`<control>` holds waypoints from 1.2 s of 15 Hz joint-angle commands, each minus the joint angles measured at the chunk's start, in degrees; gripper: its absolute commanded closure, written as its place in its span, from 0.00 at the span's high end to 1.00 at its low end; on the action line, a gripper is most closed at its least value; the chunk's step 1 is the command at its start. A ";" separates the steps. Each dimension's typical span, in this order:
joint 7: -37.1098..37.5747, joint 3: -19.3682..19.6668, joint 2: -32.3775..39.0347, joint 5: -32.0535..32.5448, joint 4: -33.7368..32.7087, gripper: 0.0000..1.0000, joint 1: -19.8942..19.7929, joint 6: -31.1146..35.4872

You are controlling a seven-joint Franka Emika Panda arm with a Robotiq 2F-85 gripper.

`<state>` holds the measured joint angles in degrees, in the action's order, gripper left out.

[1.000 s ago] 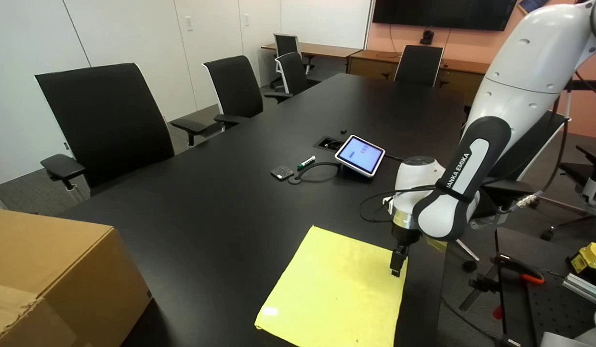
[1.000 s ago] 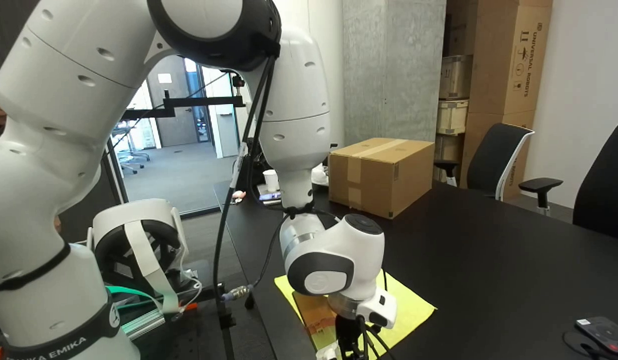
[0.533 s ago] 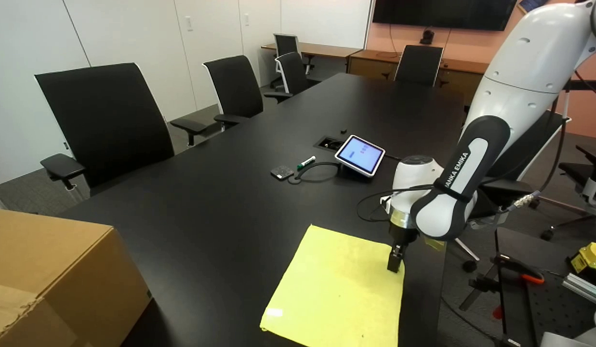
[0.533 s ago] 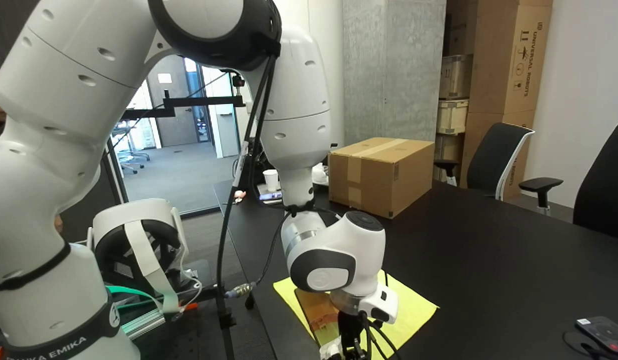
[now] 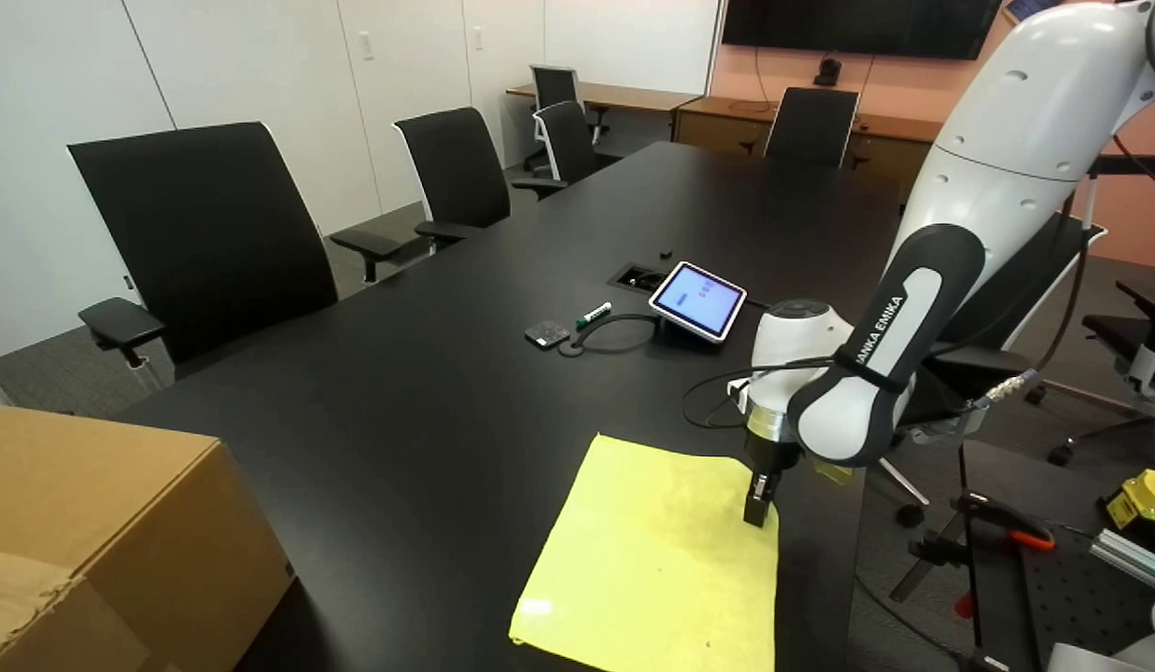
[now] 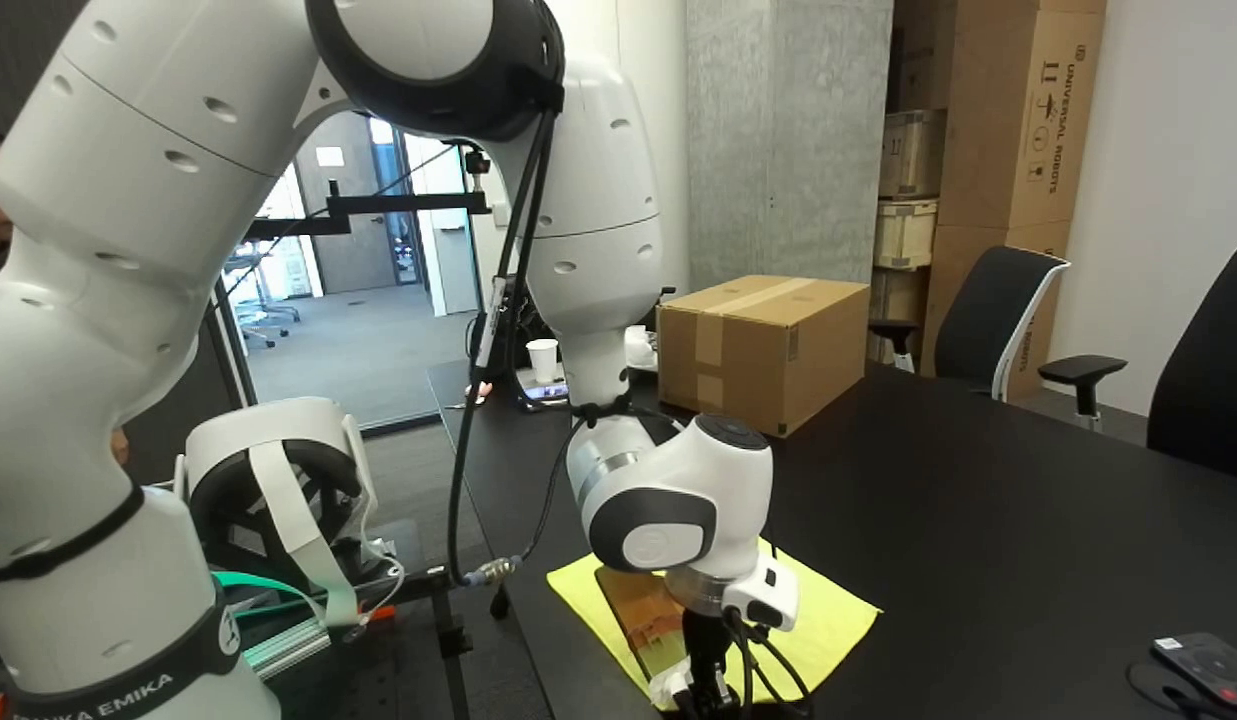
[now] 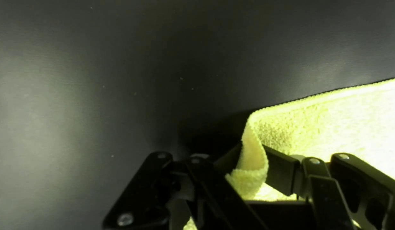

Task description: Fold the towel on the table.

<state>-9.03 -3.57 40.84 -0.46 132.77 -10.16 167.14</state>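
Yellow towel (image 5: 652,579), corner up — on black table (image 5: 428,420)

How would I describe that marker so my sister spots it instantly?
On the long black table, find the lit-up tablet. Between it and a flat dark gadget lies the marker: slim, green and white, unlike the black cord beside it.

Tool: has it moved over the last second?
Yes: in an exterior view, the tool has shifted slightly leftward in the picture, away from the right edge of the table.
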 commanded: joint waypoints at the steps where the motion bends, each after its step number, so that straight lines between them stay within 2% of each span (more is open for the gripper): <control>1: 1.03 0.80 -0.48 0.13 -1.27 0.08 1.05 -2.08; 6: 2.44 0.10 -2.07 -1.35 -2.63 0.08 0.54 -5.66; 9: 3.38 -1.58 -3.04 -3.87 -4.79 0.07 -0.49 -9.44; 15: 5.79 -3.80 -2.74 -10.41 -11.99 0.07 0.00 -14.19; 18: 8.20 -3.01 -1.49 -11.44 -16.87 0.07 1.85 -16.80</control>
<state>-3.30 -7.03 38.31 -10.18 120.89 -9.83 153.85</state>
